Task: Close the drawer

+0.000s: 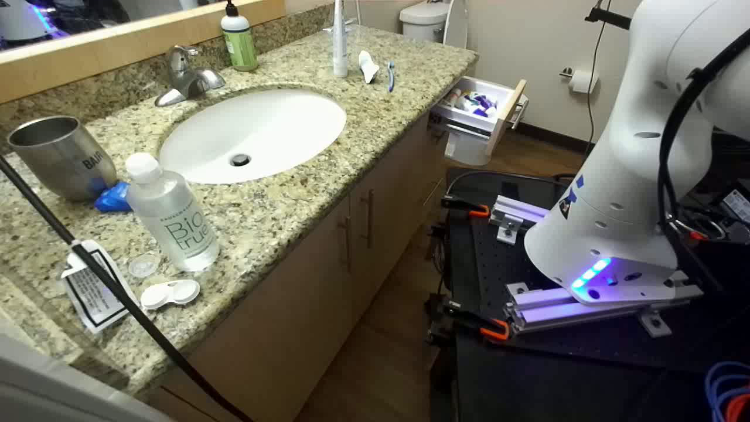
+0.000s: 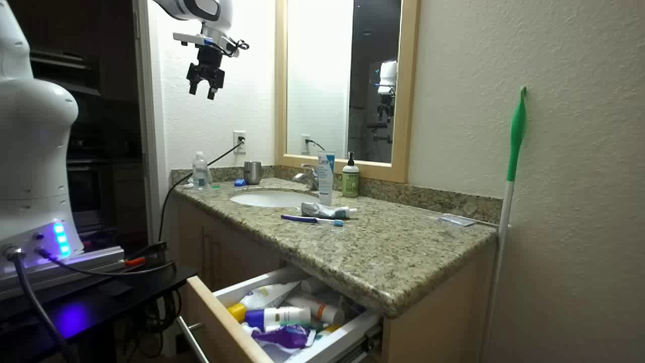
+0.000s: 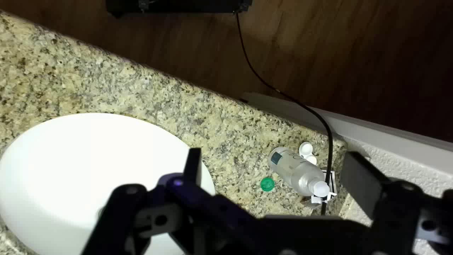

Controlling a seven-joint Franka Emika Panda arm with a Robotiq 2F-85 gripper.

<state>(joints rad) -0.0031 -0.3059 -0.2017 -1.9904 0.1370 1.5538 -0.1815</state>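
There's our drawer (image 2: 224, 318), pulled out from under the counter (image 2: 363, 247) in both exterior views, a purple packet (image 2: 285, 335) lying among the containers (image 2: 284, 316) inside! Up high, well apart from it, we have the hand (image 2: 202, 92), fingers (image 3: 193, 163) spread wide. Below, in the wrist view, we spot the sink (image 3: 88, 159) and a clear bottle (image 3: 293, 170), a small green disc (image 3: 267, 184) just beside it.

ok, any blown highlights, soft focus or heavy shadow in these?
Wrist view: white oval sink washed out, black two-fingered hand out of focus, brown wood floor in deep shadow at right. In an exterior view: tan-framed rectangular mirror near-white across its left part. In both exterior views: blue light strip on the white robot base glaring.
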